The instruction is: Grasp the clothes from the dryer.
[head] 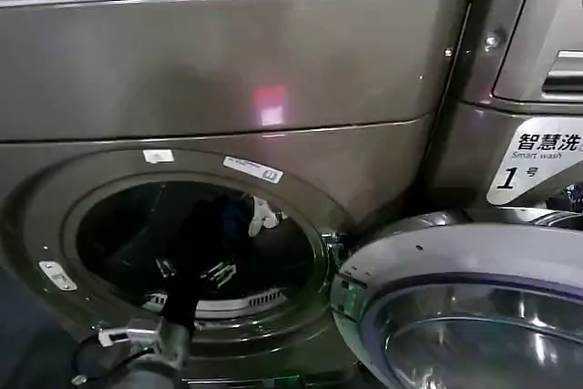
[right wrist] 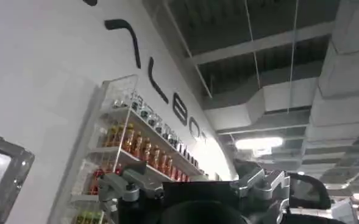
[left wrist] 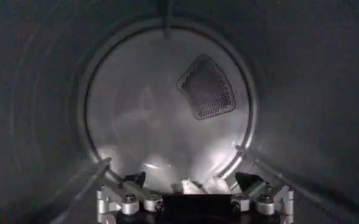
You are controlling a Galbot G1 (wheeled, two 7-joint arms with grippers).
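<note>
Dark bronze-grey metal forms the dryer (head: 228,79), whose round porthole (head: 196,243) faces the robot with its door (head: 474,307) swung aside at four o'clock. The left arm is reached into the drum, and the left gripper (left wrist: 194,185) is seen open and empty, the white-grey clothes lying beyond the fingers; no long axis can be told. The right gripper (right wrist: 197,189) is pointed up toward a ceiling and a shelf of bottles (right wrist: 136,149), its opening not discernible.

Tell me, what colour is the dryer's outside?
Dark bronze-grey dryer; the head view shows it best.
</note>
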